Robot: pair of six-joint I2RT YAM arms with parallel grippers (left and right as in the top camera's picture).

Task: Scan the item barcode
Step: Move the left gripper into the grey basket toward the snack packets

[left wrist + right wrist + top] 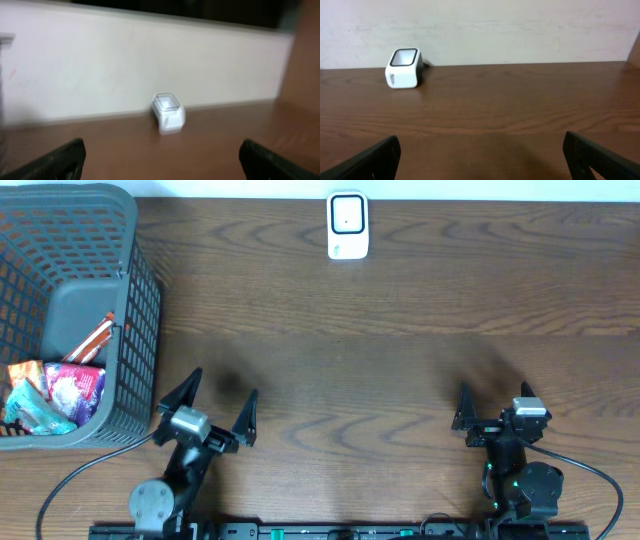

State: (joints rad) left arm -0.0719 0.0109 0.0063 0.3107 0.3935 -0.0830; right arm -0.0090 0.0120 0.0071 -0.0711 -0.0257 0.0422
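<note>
Seeing both arms low at the near edge of the table (400, 350). I read the left gripper (218, 400) as jaws wide apart, holding nothing. Right gripper (495, 405) is the same: spread and empty. Packets (60, 392) lie in the near end of the grey basket (135, 290) at the left, just left of the left gripper. Scanner (348, 225) stands at the far edge, mid-table, well apart from both grippers. My left wrist view is blurred.

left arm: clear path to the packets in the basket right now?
Probably yes, but only from above. The left gripper stands open beside the basket, whose mesh wall is between it and the packets; the basket's top is open and nothing covers them.
</note>
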